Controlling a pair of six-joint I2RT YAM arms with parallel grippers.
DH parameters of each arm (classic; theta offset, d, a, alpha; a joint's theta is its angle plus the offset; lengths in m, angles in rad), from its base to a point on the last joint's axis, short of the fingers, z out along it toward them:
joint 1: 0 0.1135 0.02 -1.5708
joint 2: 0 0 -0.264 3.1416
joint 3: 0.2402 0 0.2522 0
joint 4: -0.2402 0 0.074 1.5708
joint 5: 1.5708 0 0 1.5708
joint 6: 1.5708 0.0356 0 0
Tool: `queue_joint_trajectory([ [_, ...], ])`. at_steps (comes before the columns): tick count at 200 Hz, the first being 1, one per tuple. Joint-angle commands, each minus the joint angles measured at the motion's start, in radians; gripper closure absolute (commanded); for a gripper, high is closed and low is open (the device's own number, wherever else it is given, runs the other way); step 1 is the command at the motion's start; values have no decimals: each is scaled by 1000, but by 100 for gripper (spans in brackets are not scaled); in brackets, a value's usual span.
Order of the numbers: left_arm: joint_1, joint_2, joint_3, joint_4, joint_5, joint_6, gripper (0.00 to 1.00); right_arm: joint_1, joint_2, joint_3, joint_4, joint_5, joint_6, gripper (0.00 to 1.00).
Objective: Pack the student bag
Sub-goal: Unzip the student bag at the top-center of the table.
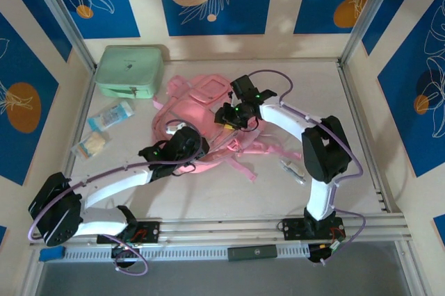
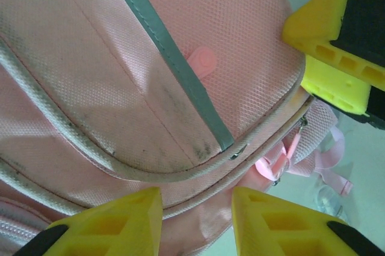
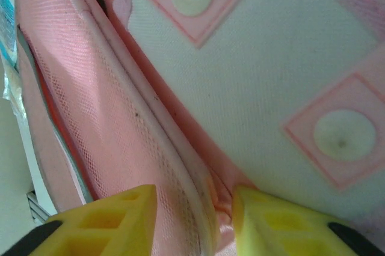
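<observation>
The student bag, a large pink backpack, lies in the middle of the table with its straps trailing toward me. My left gripper is at its near left edge. In the left wrist view the left gripper stands open, with the bag's piped rim running across the gap. My right gripper is on the bag's upper right part. In the right wrist view the right gripper is closing around the dirty white piping and a bunched pink fold beside a mesh panel.
A mint green zip case stands at the back left. A blue-and-clear packet and a small pale packet lie left of the bag. A clear pen-like item lies right of the straps. Metal frame rails border the table.
</observation>
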State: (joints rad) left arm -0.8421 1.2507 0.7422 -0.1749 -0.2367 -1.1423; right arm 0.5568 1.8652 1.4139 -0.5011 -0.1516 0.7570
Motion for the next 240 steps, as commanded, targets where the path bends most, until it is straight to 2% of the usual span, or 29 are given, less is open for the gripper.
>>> queue_joint_trajectory([
  [1, 32, -2, -32, 50, 0, 22, 64, 9, 26, 37, 5, -59, -52, 69],
  [27, 93, -4, -65, 62, 11, 14, 65, 6, 16, 23, 13, -79, -56, 86],
  [66, 158, 8, -96, 116, -36, 24, 67, 24, -49, -69, 108, -131, 50, 100],
  [88, 223, 27, -67, 141, -29, 98, 65, 46, -91, -140, 197, -122, 164, 100],
  [112, 329, 94, 21, 139, 86, 221, 62, 71, -128, -212, 345, -92, 293, 100],
  [127, 364, 107, 102, 66, 128, 296, 59, 76, -135, -228, 429, -93, 374, 100],
  [140, 370, 83, 169, -35, 122, 338, 55, 80, -135, -234, 498, -107, 430, 100],
  [155, 363, 26, 216, -123, 127, 353, 49, 91, -151, -240, 523, -65, 474, 100],
  [174, 327, -60, 233, -261, 112, 308, 42, 109, -175, -263, 549, 19, 532, 100],
  [210, 132, -168, 203, -455, -79, 221, 32, 139, -181, -271, 565, 86, 570, 100],
  [240, 9, -176, 147, -456, -135, 136, 25, 155, -173, -268, 561, 105, 578, 100],
])
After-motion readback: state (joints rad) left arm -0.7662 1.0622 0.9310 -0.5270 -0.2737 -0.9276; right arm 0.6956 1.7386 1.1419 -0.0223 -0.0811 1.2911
